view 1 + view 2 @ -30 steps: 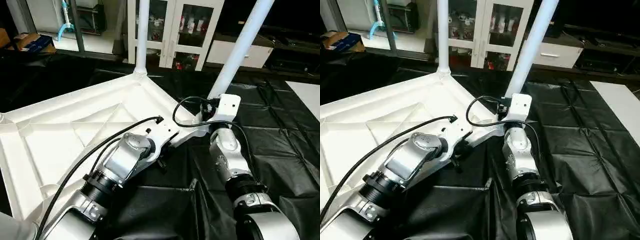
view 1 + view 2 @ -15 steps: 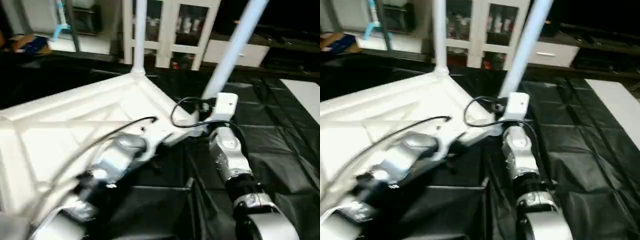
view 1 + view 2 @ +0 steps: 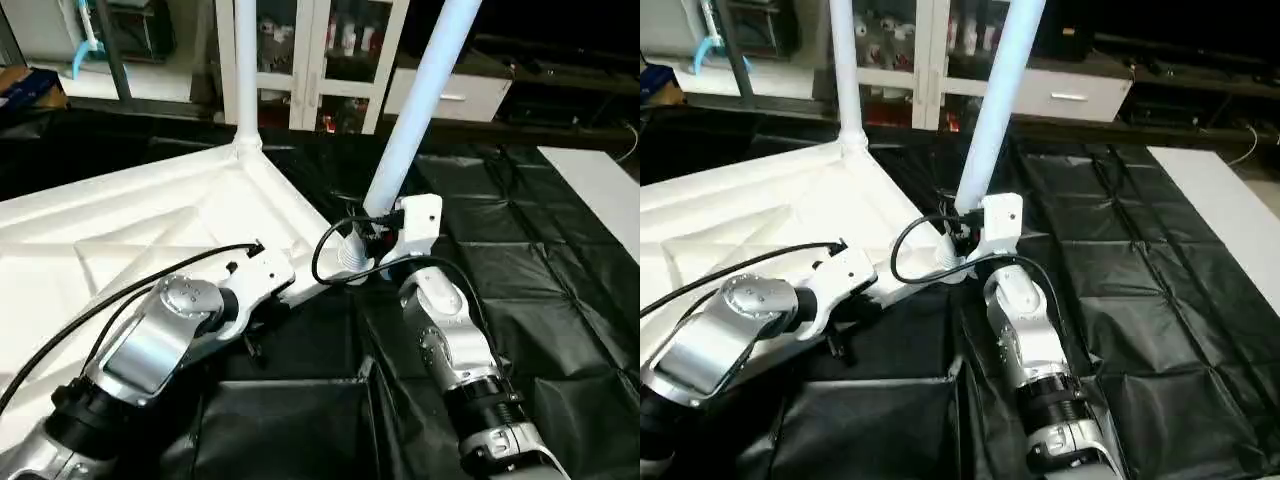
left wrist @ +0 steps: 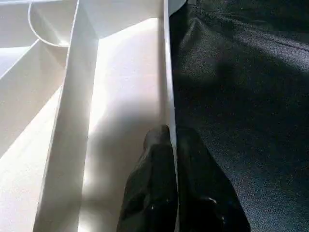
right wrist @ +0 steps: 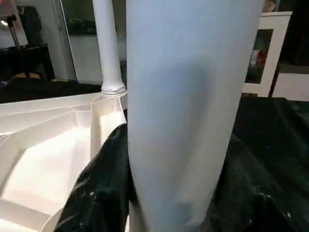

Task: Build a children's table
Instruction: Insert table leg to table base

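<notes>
The children's table top [image 3: 150,230] lies upside down, its ribbed underside showing. One white leg [image 3: 245,80] stands upright in the far corner socket. A second leg [image 3: 415,110] leans at the near right corner. My right gripper [image 5: 178,193] is shut on its lower end, one black finger [image 5: 104,183] on each side. My left gripper [image 4: 171,137] is shut on the top's thin rim [image 4: 167,72] along the near edge, left of that corner. In the left eye view the left wrist [image 3: 265,270] sits over this edge.
A black sheet [image 3: 560,300] covers the floor around the top. A white glass-door cabinet [image 3: 330,50] stands behind, and a white board [image 3: 600,180] lies at the far right. A black cable loops from the right wrist over the near corner; the left wrist's runs off to the left over the top.
The head camera has shifted, so the whole picture has moved. My left gripper's fingers have closed a little more. Both arms have moved a little, still against the top and the leaning leg.
</notes>
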Motion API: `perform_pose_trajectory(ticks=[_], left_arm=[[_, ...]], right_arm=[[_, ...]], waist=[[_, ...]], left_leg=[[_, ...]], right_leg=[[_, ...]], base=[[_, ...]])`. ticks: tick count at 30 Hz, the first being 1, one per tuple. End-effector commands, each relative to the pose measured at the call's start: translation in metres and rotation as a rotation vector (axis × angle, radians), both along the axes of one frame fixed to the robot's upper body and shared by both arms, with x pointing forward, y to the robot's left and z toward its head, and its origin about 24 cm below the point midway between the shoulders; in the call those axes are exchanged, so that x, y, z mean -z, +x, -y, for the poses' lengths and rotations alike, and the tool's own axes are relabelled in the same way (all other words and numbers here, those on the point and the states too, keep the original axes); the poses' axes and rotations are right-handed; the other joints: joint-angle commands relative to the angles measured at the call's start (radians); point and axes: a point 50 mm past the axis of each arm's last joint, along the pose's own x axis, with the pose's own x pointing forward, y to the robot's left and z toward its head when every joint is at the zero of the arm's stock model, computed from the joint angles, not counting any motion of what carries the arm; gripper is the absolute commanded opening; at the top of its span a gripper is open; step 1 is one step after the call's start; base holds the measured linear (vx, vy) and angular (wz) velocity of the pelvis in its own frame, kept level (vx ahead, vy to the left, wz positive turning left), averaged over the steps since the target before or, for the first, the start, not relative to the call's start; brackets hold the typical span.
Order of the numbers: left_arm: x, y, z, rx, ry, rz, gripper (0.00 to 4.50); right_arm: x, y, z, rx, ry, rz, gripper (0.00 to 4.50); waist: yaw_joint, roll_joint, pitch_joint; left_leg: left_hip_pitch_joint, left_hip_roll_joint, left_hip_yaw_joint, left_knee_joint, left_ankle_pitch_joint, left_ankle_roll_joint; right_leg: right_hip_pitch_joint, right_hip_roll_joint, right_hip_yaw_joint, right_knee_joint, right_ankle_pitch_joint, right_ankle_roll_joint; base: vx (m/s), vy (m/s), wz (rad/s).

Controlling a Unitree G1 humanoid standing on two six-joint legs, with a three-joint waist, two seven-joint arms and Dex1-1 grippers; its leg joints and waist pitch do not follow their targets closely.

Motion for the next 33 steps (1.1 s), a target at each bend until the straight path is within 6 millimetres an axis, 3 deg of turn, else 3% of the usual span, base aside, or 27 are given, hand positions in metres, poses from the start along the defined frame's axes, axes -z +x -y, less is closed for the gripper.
perform_pose_trajectory(ticks=[1,2,6,9,11,13,16,22,33], left_arm=[[0.012,-0.011,0.004,0.031,0.002,-0.083,0.03],[0.011,-0.012,0.005,0.036,0.001,-0.081,0.0],[0.01,-0.013,0.006,0.037,0.004,-0.079,0.0],[0.01,-0.014,0.006,0.04,0.005,-0.079,0.0],[0.01,-0.014,0.007,0.044,0.006,-0.079,0.0],[0.01,-0.014,0.007,0.045,0.007,-0.078,0.0],[0.01,-0.014,0.007,0.045,0.006,-0.079,0.0],[0.01,-0.015,0.006,0.049,0.005,-0.088,0.0],[0.01,-0.011,0.004,0.052,0.002,-0.089,0.0]], right_arm=[[0.032,-0.005,0.025,0.083,-0.04,-0.161,1.81],[0.03,-0.005,0.025,0.076,-0.035,-0.16,2.37],[0.026,-0.005,0.026,0.063,-0.037,-0.152,2.56],[0.024,-0.005,0.025,0.046,-0.045,-0.147,2.87],[0.021,-0.005,0.025,0.027,-0.051,-0.146,3.02],[0.018,-0.004,0.025,0.011,-0.042,-0.141,3.15],[0.012,-0.004,0.027,-0.011,-0.039,-0.127,3.15],[0.003,-0.007,0.029,-0.096,-0.044,-0.114,3.15],[-0.003,-0.026,0.039,-0.266,-0.053,-0.109,3.15]], waist=[[0.011,0.029,-0.038],[0.011,0.029,-0.039],[0.016,0.03,-0.043],[0.03,0.029,-0.045],[0.037,0.022,-0.045],[0.043,0.027,-0.043],[0.048,0.027,-0.044],[0.055,0.023,-0.049],[0.059,0.023,-0.046]], left_leg=[[0.018,0.066,-0.033,-0.084,-0.208,-0.042],[0.016,0.064,-0.032,-0.082,-0.189,-0.041],[0.018,0.062,-0.029,-0.076,-0.123,-0.026],[0.019,0.062,-0.026,-0.072,-0.075,-0.009],[0.018,0.06,-0.023,-0.069,-0.071,0.002],[0.018,0.061,-0.023,-0.068,-0.07,0.008],[0.019,0.061,-0.023,-0.067,-0.056,0.004],[0.018,0.059,-0.023,-0.061,0.003,0.03],[0.017,0.06,-0.025,-0.06,-0.033,0.032]], right_leg=[[0.028,-0.071,0.044,-0.063,-0.062,-0.215],[0.031,-0.071,0.044,-0.06,-0.037,-0.213],[0.036,-0.069,0.043,-0.052,0.061,-0.226],[0.04,-0.068,0.043,-0.047,0.126,-0.237],[0.043,-0.069,0.044,-0.046,0.118,-0.241],[0.043,-0.072,0.045,-0.047,0.096,-0.238],[0.043,-0.069,0.044,-0.045,0.097,-0.237],[0.05,-0.069,0.043,-0.037,0.175,-0.244],[0.05,-0.071,0.042,-0.042,0.09,-0.256]], base=[[0.0,0.0,0.0],[0.0,0.0,0.0],[0.0,0.0,0.0],[0.0,0.0,0.0],[0.0,0.0,0.0],[0.0,0.0,0.0],[0.0,0.0,0.0],[0.0,0.0,0.0],[0.0,0.0,0.0]])
